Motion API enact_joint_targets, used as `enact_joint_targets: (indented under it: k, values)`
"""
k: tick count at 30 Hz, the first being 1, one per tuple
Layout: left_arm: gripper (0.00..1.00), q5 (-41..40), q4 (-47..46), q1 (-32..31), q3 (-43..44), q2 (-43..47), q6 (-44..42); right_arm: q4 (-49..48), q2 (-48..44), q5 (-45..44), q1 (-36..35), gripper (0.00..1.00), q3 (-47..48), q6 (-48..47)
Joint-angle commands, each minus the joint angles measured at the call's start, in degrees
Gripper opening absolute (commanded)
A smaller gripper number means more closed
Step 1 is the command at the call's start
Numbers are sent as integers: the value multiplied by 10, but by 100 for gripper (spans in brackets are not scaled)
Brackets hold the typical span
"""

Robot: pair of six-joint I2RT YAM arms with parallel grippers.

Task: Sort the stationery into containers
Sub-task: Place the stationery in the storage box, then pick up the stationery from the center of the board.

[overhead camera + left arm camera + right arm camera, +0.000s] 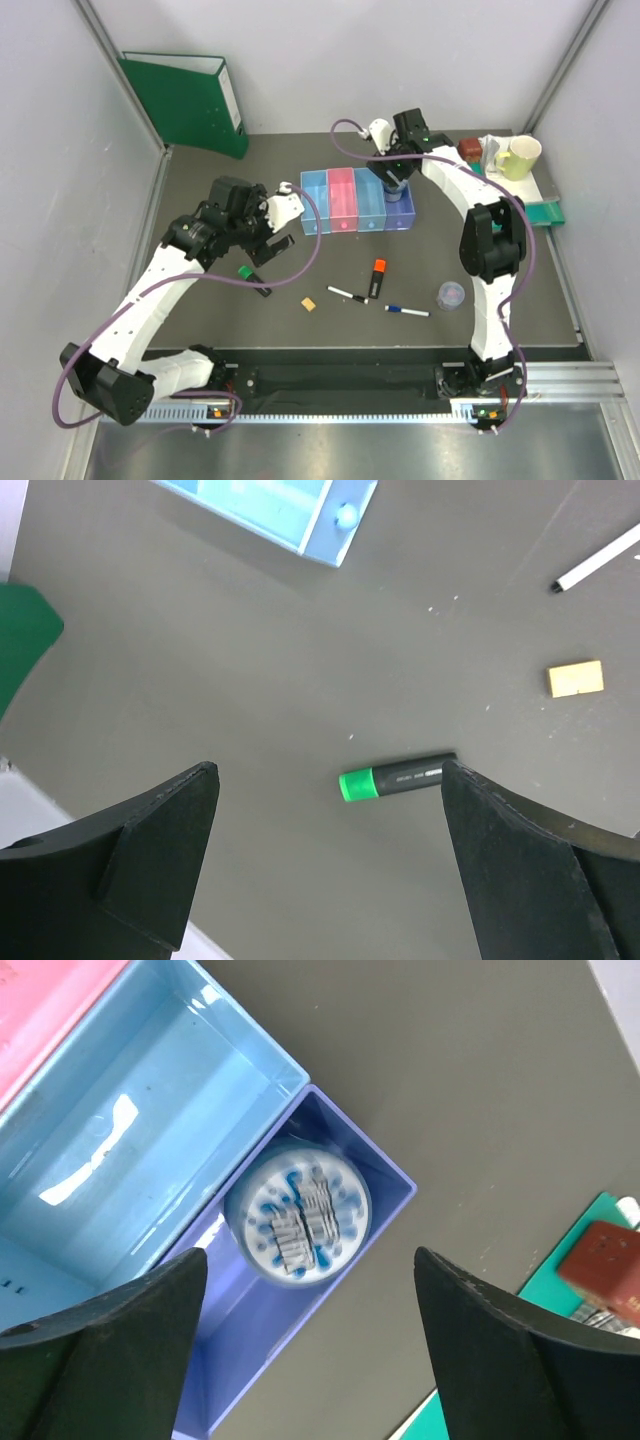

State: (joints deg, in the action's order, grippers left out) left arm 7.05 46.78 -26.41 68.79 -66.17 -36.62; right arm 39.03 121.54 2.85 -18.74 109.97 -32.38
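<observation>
The row of bins (343, 203) stands mid-table: light blue, pink, blue and purple. My right gripper (393, 186) hovers open over the purple bin (372, 1268), where the round blue-white tub (298, 1210) lies at the far end, slightly blurred. In its wrist view the right gripper (310, 1256) is empty. My left gripper (266, 236) is open and empty above the green-capped highlighter (254, 281); in its wrist view the left gripper (330, 770) frames the highlighter (397, 778) close to the right finger. The orange-capped highlighter (378, 279), tan block (309, 304), two white pens (347, 294) (407, 311) and purple cup (452, 295) lie on the table.
A green binder (190, 100) leans at the back left. A yellow-green mug (515, 157) and a brown object (470, 150) sit on the teal tray (547, 211) at the back right. Grey walls close both sides.
</observation>
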Motion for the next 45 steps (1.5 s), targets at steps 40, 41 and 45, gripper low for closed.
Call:
enact_joint_targets:
  k: [40,41,45]
  values:
    - [90,123,-158,-169,-191,-191,-188,95,-502,-97,30,95,-294,-8]
    - [90,117,-167,-169,-186,-200,-185,97,-502,-94,31,95,-294,-5]
    - [86,111,-189,-169,-183,-222,-203,100,-507,-84,34,95,-290,-1]
